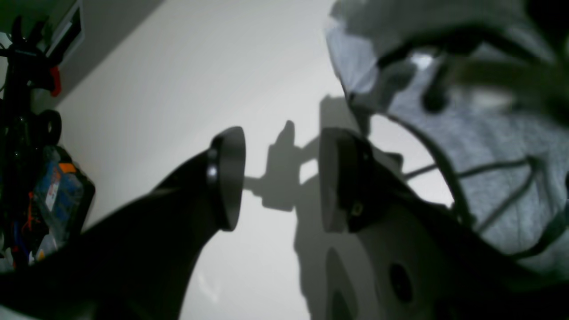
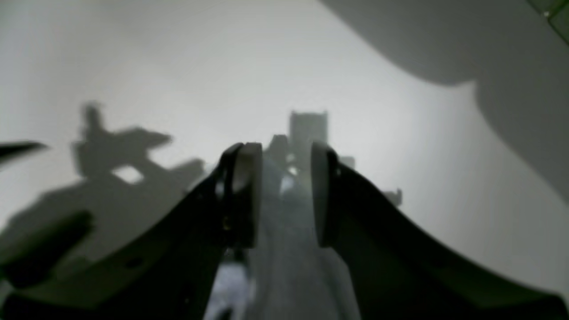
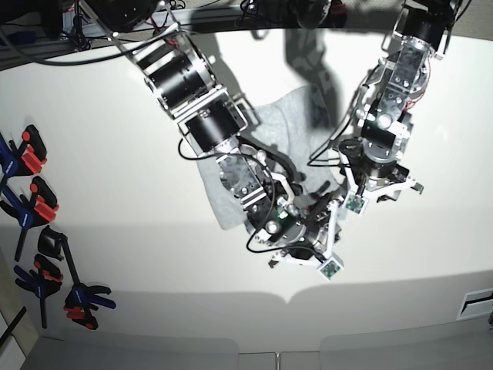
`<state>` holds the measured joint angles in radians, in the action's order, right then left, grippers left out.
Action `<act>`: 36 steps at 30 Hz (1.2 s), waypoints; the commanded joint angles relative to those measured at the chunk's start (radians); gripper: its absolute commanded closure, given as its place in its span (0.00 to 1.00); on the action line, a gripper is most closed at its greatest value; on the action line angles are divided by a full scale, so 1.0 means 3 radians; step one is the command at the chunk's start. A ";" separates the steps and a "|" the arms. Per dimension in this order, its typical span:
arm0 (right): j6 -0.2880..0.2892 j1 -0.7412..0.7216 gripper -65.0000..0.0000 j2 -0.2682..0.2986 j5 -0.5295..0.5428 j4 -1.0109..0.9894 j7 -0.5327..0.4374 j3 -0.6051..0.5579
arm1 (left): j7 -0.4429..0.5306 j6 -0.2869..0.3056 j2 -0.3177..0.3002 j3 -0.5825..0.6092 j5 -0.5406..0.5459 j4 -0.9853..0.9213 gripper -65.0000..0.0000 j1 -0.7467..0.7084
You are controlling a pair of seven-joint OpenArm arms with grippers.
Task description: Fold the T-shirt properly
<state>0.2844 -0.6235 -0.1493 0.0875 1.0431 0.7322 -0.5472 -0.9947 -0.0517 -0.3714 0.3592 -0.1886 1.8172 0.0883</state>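
right gripper (image 2: 281,195): nearest to us in the base view, well above the white table (image 3: 115,231). We see pale cloth on the table beyond its two pads, jaws part open, so we read it as holding nothing.
left gripper (image 1: 281,178): just right of it and a bit farther back. Jaws stand wide apart with only bare table and shadow between them; it has hold of nothing.
T-shirt: grey, bunched under both arms mid-table, from the grippers back toward the far edge. Mostly hidden by the right arm in the base view; the left wrist view shows it on the right, close beside the open jaws, with cables hanging across it. We can't tell how many layers.
risk, one-sided lift: neither gripper has cloth yet. If only one takes hold and lifts, the shirt likely drags and twists instead of folding flat.
risk, slip: the pinch looks near the pad tips. A quick pull could strip the cloth out.
risk, collision: the two grippers sit close together. A sideways move by either could knock the other or snag the cables.
clamps (image 3: 35,208): far left of table, well apart, no concern.
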 commanded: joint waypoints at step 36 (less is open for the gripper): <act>0.0745 0.0453 0.73 0.0443 0.0270 -0.0497 0.0519 0.1867 | 0.0945 0.0724 0.0454 0.0009 0.0629 -0.0735 0.61 -0.0716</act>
<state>0.4980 -0.4801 -0.0166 0.1791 0.8917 0.8474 0.0151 -0.6590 0.1867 -0.2195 0.3683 0.0299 1.6001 -0.1307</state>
